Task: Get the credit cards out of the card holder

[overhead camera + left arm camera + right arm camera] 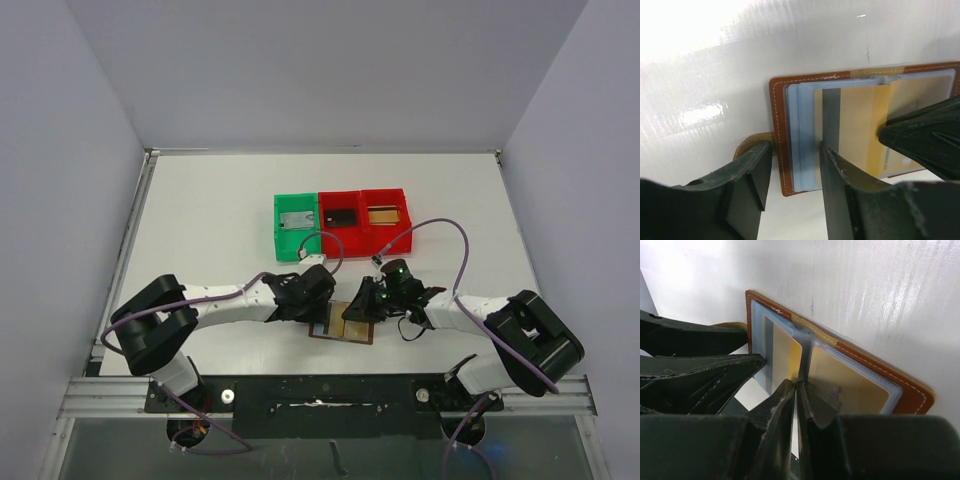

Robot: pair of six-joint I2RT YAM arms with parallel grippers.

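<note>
With the thin brown leather-like card holder lying open on the white desk, the spread left tool, astride its left edge, should close and hold it while the right tool, pressed together at its centre fold, draws the gold-yellow plastic card out flat.

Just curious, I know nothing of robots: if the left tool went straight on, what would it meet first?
Most likely the card holder: the left tool straddles its brown edge, blue pockets just ahead. Depth is unclear.
</note>
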